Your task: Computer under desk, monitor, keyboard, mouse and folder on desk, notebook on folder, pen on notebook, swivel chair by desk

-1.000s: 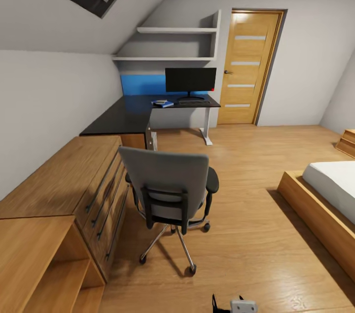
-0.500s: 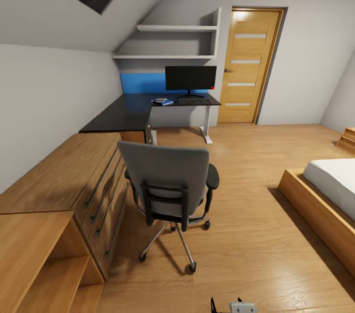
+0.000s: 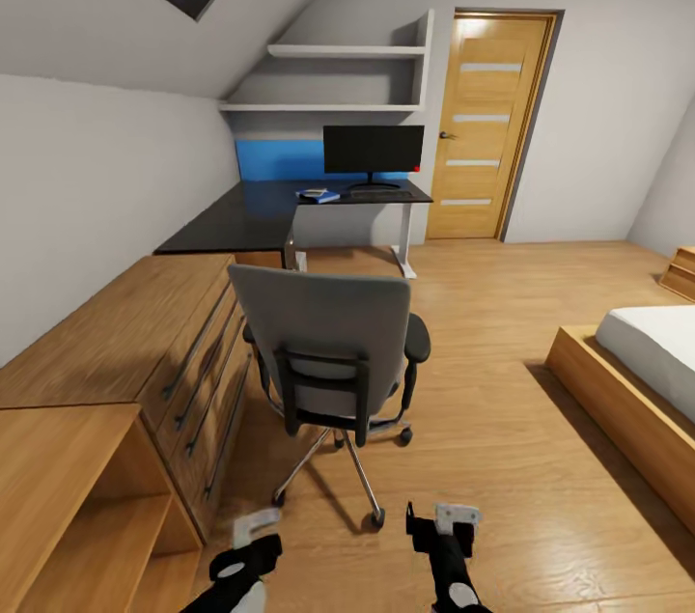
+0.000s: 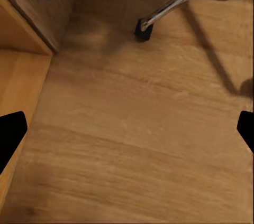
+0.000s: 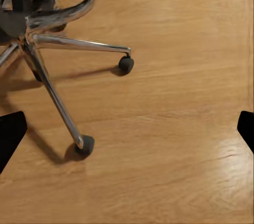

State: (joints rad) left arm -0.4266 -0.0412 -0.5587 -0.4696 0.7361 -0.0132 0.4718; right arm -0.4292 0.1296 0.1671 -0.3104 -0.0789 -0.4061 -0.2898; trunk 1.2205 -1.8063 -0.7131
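I am in the bedroom, facing the back of the swivel chair (image 3: 328, 357), my landmark here. Left of the chair runs a light wooden dresser (image 3: 145, 343), near it but not touching. Beyond the chair, against the far wall, stands the desk (image 3: 241, 222). On it, from left to right, lie a small blue item (image 3: 319, 197) I cannot identify, then the monitor (image 3: 373, 153) with what looks like the keyboard (image 3: 378, 194) at its foot. The chair back hides the seat, so I cannot tell whether the folder is there.

My left jaws (image 3: 256, 528) and right jaws (image 3: 454, 516) hang low behind the chair, both spread wide and empty over bare floor.

I judge I am approaching the chair. Next I reach both jaws forward toward it from behind.
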